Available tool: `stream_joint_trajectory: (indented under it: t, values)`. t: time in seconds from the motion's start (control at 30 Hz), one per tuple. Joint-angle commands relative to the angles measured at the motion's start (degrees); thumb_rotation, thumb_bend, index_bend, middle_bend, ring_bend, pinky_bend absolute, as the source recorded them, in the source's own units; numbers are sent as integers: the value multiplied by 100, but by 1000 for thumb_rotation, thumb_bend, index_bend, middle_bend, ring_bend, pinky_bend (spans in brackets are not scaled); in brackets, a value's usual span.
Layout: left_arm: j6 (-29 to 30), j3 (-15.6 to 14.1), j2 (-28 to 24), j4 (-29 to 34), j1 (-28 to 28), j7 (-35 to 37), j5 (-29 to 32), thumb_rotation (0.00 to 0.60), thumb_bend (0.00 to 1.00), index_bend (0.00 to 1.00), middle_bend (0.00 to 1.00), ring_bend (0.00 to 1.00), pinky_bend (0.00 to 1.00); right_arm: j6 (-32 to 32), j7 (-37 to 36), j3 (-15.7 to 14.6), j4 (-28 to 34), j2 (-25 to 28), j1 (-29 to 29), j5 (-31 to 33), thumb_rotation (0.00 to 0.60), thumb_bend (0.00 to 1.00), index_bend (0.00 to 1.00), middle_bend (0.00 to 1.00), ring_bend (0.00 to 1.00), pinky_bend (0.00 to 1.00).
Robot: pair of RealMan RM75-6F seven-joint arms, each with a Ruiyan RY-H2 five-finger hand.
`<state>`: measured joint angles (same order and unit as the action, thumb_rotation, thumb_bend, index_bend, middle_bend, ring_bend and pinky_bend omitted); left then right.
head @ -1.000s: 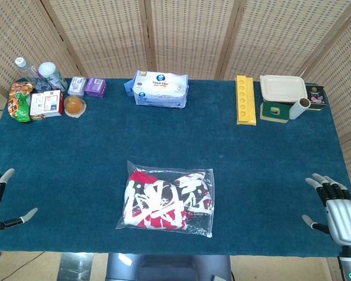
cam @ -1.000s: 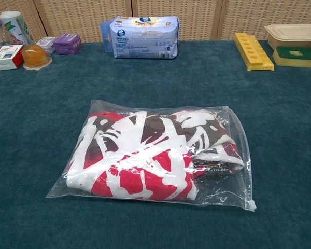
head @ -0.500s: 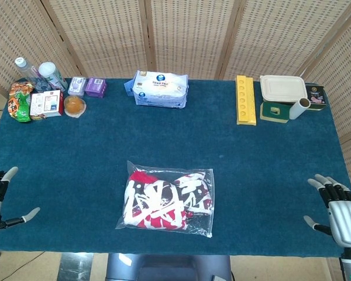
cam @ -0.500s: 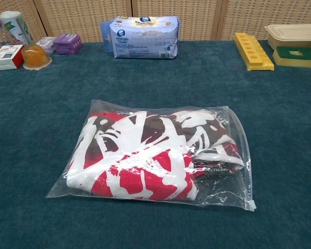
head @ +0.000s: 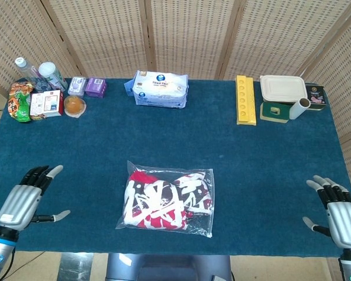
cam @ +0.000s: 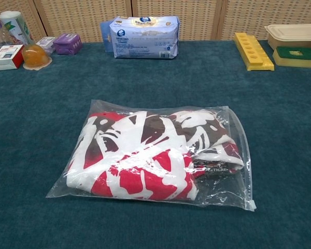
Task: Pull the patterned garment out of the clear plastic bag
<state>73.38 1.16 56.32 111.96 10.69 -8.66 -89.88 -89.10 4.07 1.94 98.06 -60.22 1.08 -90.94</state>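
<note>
Garment, red, white and dark, lies folded inside the bag near the table's front edge, both empty hands, left and right, spread-fingered well apart at either side.

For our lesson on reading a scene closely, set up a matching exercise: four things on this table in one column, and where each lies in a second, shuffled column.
Things:
1. clear plastic bag
2. yellow tray
3. wipes pack
4. left hand

Places:
A. far edge, right part of the table
B. near left corner, open and holding nothing
C. middle of the near side, patterned garment inside
D. far edge, near the middle

Pairs: 1-C, 2-A, 3-D, 4-B
</note>
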Motion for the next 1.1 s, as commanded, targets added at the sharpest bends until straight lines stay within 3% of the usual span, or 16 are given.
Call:
stream_joint_trajectory:
  t: [0.03, 0.17, 0.33, 0.63, 0.83, 1.1]
  values:
    - [-540, 152, 154, 214, 436, -442, 138, 405, 67, 40, 116, 67, 74, -6, -1, -3, -3, 5, -4, -3, 600, 163, 213, 168, 163, 181]
    - [-1199, 290, 615, 422, 947, -1050, 475, 410, 58, 0, 94, 50, 73, 61, -45, -13, 2, 20, 16, 20, 600, 163, 214, 168, 163, 181]
    - [-1425, 399, 1329, 298, 1266, -1848, 997, 406, 56, 0, 60, 16, 73, 149, -97, 7, -50, 6, 45, 116, 600, 163, 216, 168, 163, 181]
    - [-1574, 383, 2173, -95, 1626, -2735, 1697, 407, 40, 0, 1, 0, 73, 274, -178, 53, -125, 7, 94, 271, 600, 163, 217, 169, 163, 181]
    - [-1334, 366, 2887, -702, 1759, -3256, 2181, 407, 29, 0, 0, 0, 56, 413, -245, 91, -181, 1, 154, 402, 600, 163, 219, 168, 163, 181]
    - [-1509, 592, 3427, -1638, 2147, -3231, 2468, 416, 22, 0, 0, 0, 56, 565, -247, 97, -164, -5, 230, 470, 600, 163, 219, 168, 163, 181]
